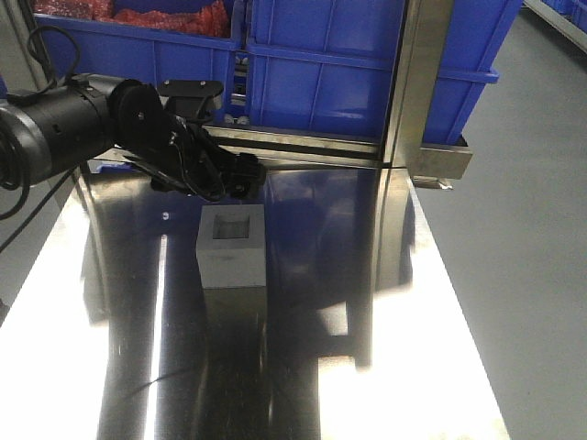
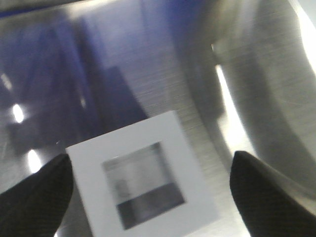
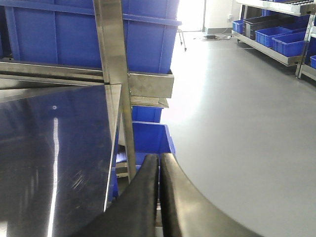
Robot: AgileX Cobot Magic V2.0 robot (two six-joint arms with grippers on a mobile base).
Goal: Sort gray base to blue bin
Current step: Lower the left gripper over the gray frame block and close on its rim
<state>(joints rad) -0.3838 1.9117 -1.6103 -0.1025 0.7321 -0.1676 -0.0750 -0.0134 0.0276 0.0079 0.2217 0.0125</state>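
The left claw (image 2: 150,165) hangs spread wide and empty. The gray base (image 1: 232,246) stands on the table (image 1: 385,312) just beneath it, between its fingers, seemingly untouched. The right claw (image 3: 159,160) is clenched on nothing.

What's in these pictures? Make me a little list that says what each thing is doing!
gray base: standing on the shiny table, square hollow facing up
left gripper: open, a finger on each side of the base, not gripping
right gripper: shut, empty, beside the table's edge
blue bins: on the rack behind the table
job done: not yet, the base is outside every bin
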